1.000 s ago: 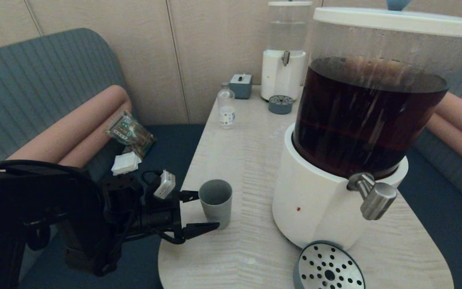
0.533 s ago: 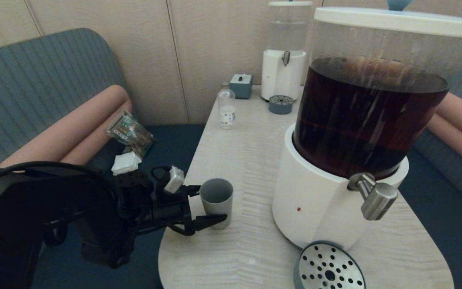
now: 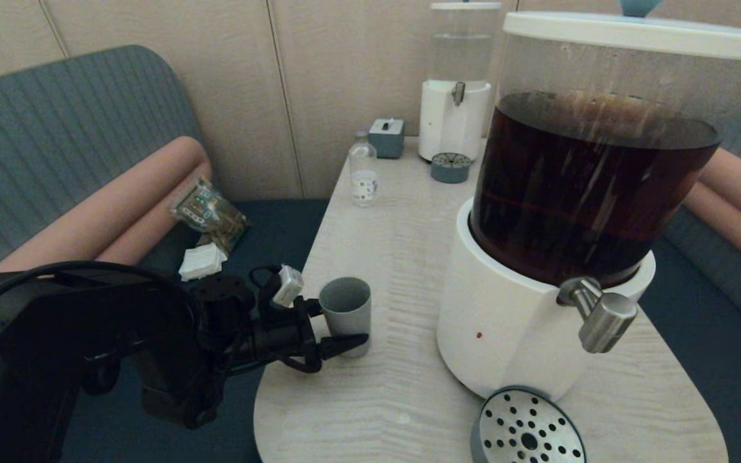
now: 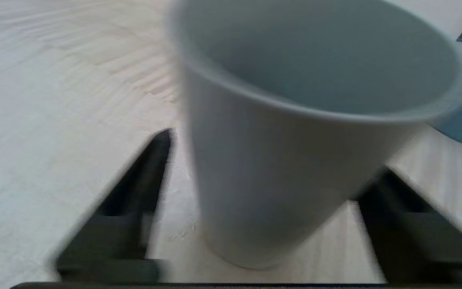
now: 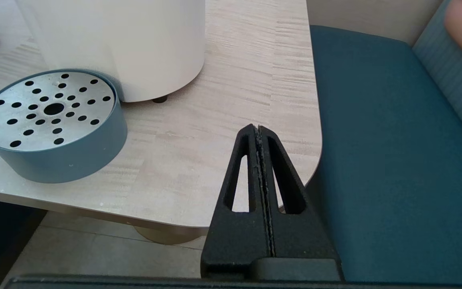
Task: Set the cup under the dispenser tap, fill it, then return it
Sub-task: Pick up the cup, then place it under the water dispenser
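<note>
The grey cup (image 3: 346, 315) stands upright on the pale table (image 3: 396, 257), left of the big dispenser (image 3: 505, 328) of dark brown liquid. The steel dispenser tap (image 3: 599, 315) juts out over a round perforated drip tray (image 3: 528, 427). My left gripper (image 3: 335, 325) is open with one finger on each side of the cup. In the left wrist view the cup (image 4: 287, 160) fills the space between the black fingers (image 4: 142, 180), with slim gaps showing. My right gripper (image 5: 258, 130) is shut on nothing, low by the table's near right corner.
At the back stand a smaller clear-liquid dispenser (image 3: 454, 83), its small drip tray (image 3: 450, 167), a clear bottle (image 3: 363, 170) and a grey box (image 3: 386, 136). A snack packet (image 3: 206, 212) and tissue lie on the blue sofa at the left. The drip tray (image 5: 50, 120) sits near the table's front edge.
My left arm has slid right towards the cup, so its fingers now flank the cup, and they have drawn closer together. The cup has shifted slightly towards the back; the right arm has not moved.
</note>
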Robot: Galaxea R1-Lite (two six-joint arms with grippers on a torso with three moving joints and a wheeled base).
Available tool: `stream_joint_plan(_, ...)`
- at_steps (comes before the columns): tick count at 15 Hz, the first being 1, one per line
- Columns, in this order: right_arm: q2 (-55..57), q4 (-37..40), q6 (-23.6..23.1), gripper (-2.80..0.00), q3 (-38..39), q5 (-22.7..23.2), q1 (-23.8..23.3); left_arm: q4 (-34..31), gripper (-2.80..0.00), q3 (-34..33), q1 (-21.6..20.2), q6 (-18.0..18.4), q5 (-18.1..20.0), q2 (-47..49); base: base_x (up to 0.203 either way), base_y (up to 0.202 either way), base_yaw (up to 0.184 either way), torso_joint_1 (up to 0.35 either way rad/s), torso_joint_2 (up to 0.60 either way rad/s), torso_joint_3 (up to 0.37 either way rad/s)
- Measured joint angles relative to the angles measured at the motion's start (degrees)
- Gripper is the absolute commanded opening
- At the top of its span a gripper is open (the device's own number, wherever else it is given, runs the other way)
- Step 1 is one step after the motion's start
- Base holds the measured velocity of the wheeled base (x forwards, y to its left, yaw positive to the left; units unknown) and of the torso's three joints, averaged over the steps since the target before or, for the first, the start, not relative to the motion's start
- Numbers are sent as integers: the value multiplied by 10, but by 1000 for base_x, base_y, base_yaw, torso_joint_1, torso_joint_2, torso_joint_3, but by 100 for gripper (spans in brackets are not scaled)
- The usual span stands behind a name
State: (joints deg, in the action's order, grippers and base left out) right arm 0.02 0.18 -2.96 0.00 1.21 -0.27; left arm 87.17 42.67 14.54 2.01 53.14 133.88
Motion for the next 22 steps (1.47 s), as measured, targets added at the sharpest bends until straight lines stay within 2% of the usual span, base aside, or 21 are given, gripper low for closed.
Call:
stream_joint_plan(4, 0, 0, 0, -280, 0, 0, 0, 0, -280, -18, 0, -7, -1, -12, 0, 0, 0, 0, 0, 0)
stream_joint_plan(8, 0, 0, 0, -280, 0, 0, 0, 0, -280, -91, 15, -7, -2, -75, 0, 0, 0, 0, 0, 0)
stream_joint_plan(10, 0, 0, 0, -280, 0, 0, 0, 0, -280, -139, 48, -11, -9, -127, 0, 0, 0, 0, 0, 0)
stream_joint_plan(11, 0, 0, 0, -280, 0, 0, 0, 0, -280, -160, 78, -15, -21, -155, 0, 0, 0, 0, 0, 0)
stream_joint_plan(14, 0, 0, 0, -280, 0, 0, 0, 0, -280, -189, 164, -32, -62, -216, 0, 0, 0, 0, 0, 0)
stream_joint_plan(16, 0, 0, 0, -280, 0, 0, 0, 0, -280, -195, 211, -40, -104, -232, 0, 0, 0, 0, 0, 0)
stream_joint_plan(19, 0, 0, 0, -280, 0, 0, 0, 0, -280, -175, 251, -48, -132, -223, 0, 0, 0, 0, 0, 0)
stream_joint_plan(22, 0, 0, 0, -280, 0, 0, 0, 0, -280, -136, 270, -50, -140, -191, 0, 0, 0, 0, 0, 0)
